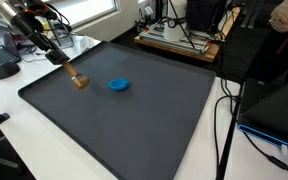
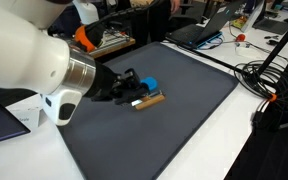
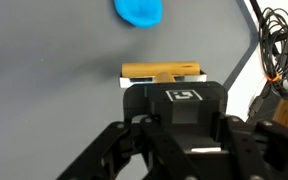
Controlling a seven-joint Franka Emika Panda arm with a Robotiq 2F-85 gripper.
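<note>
My gripper (image 1: 68, 70) is shut on a small wooden block with a white strip along one side (image 1: 79, 82), holding it high over a dark grey mat (image 1: 134, 120). In an exterior view the block (image 2: 150, 99) sticks out in front of the black gripper (image 2: 132, 93). The wrist view shows the block (image 3: 162, 71) just beyond the gripper (image 3: 166, 86), whose fingertips are hidden by its own body. A flat blue piece (image 1: 119, 85) lies on the mat a short way past the block, also seen in the wrist view (image 3: 139, 10) and beside the block (image 2: 150, 83).
The mat (image 2: 184, 110) covers most of a white table (image 1: 9, 110). Black cables (image 3: 277, 45) run along the table's edge beside the mat. Laptops and stands (image 1: 184, 35) crowd the far side, and a keyboard and mouse (image 1: 6, 68) sit behind the arm.
</note>
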